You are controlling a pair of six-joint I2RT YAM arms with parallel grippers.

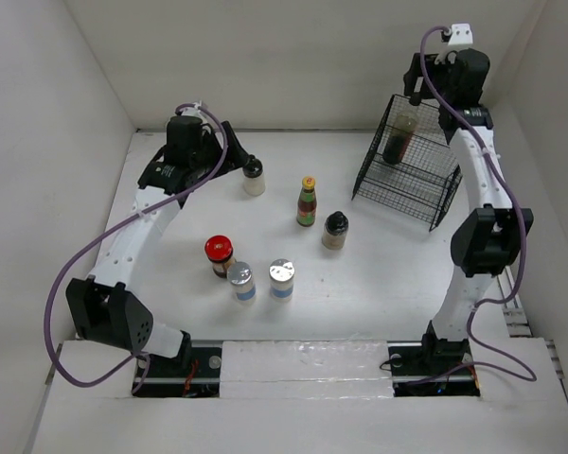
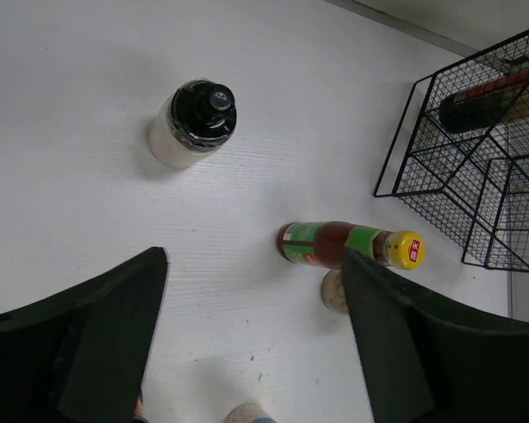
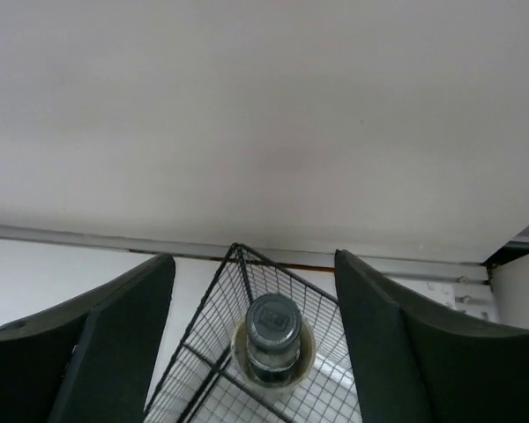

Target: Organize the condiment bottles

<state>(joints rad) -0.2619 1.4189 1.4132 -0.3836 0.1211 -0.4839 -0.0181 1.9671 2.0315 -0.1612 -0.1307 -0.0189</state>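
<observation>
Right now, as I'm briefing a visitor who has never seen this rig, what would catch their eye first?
The black wire basket at the far right, a dark sauce bottle inside it and the right claw open above. Next, the red-lidded jar, brightest of the loose bottles mid-table. The left claw hangs open near a pale black-capped bottle at the far left.

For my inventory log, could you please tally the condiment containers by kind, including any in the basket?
Silver-lidded shakers: 2
Red-lidded jar: 1
Black-capped bottles: 2
Yellow-capped bottle: 1
Dark sauce bottle, in the wire basket: 1
Total: 7
</observation>
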